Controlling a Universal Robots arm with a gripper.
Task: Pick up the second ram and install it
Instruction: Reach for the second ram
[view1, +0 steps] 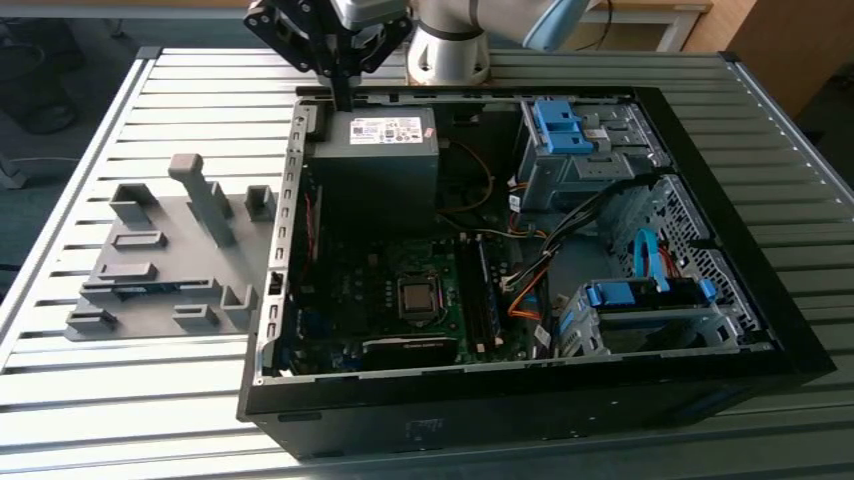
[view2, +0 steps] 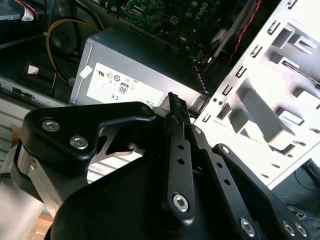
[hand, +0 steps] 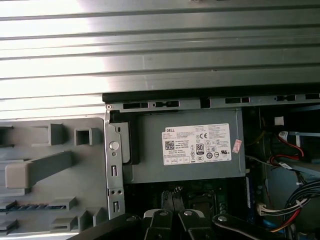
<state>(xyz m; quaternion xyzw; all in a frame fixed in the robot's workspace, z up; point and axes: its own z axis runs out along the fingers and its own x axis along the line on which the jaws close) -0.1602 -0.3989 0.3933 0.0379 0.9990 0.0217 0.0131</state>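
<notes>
While tool (view1: 342, 100) hangs over power supply (view1: 380, 140), jaws seemingly together.

A metal table (view1: 160, 400) of long ribbed slats carried everything; its bright slats also showed in the first wrist view (hand: 150, 50). Directly on it lay an open black computer case (view1: 534, 410), on its side, filling the middle and the exterior view's right. Close against the case's wall, toward the exterior view's left, sat a flat grey holder plate (view1: 180, 255) with raised blocks. The arm's pale base (view1: 447, 55) rose at the table's far edge, behind the case.
</notes>
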